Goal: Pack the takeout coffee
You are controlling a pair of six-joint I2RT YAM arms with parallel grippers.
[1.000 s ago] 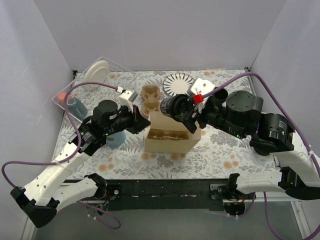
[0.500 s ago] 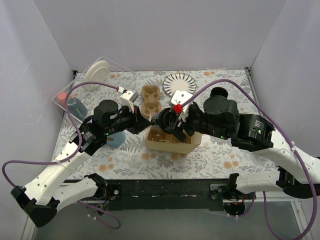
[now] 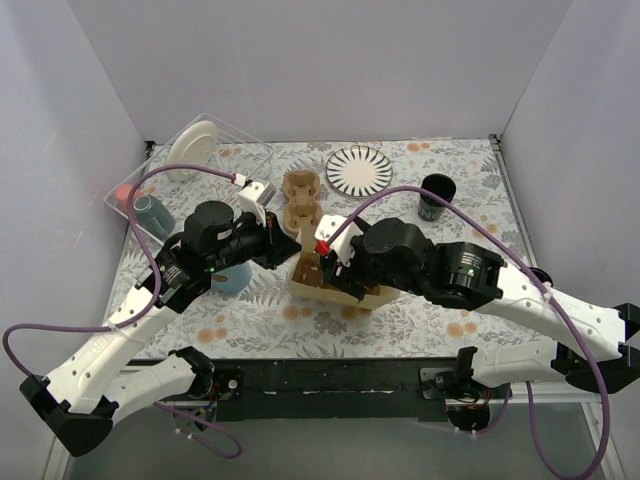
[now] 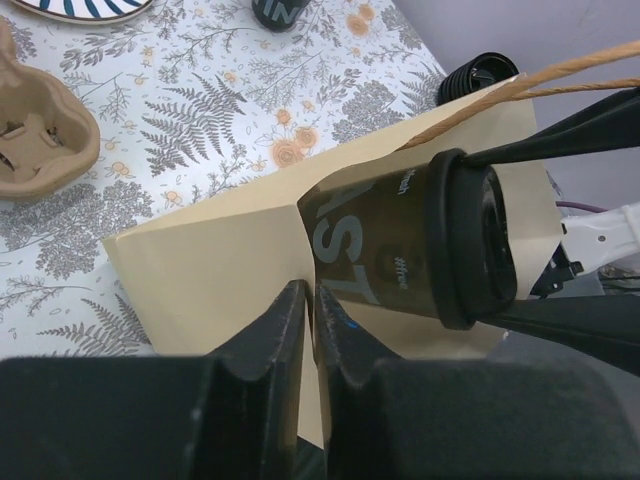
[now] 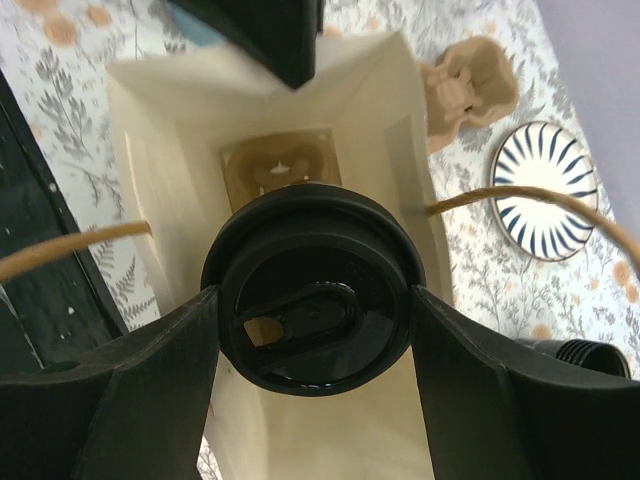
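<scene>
My right gripper [image 5: 313, 300] is shut on a dark takeout coffee cup [image 5: 310, 255] with a round black lid, gripped at the lid's sides. It holds the cup in the mouth of a tan paper bag [image 3: 350, 293]. In the left wrist view the cup [image 4: 400, 235] lies tilted against the bag's wall [image 4: 220, 260]. My left gripper [image 4: 310, 295] is shut on the bag's near edge, and in the top view it sits at the bag's left corner [image 3: 287, 247]. The second dark cup [image 3: 436, 195] stands at the back right. My right gripper [image 3: 325, 266] hides the held cup from above.
A brown cardboard cup carrier [image 3: 301, 198] lies behind the bag, with a striped plate [image 3: 358, 168] beyond it. A brown cardboard insert [image 5: 280, 165] lies on the bag's floor. A light-blue cup [image 3: 233, 277] stands under my left arm. A clear bin [image 3: 135, 185] is at the far left. A black ribbed round thing [image 4: 485, 75] lies right of the bag.
My right arm has swung left and down, bringing the cup from above the bag's right side into its mouth. The second cup behind it has come into view. My left gripper has held still.
</scene>
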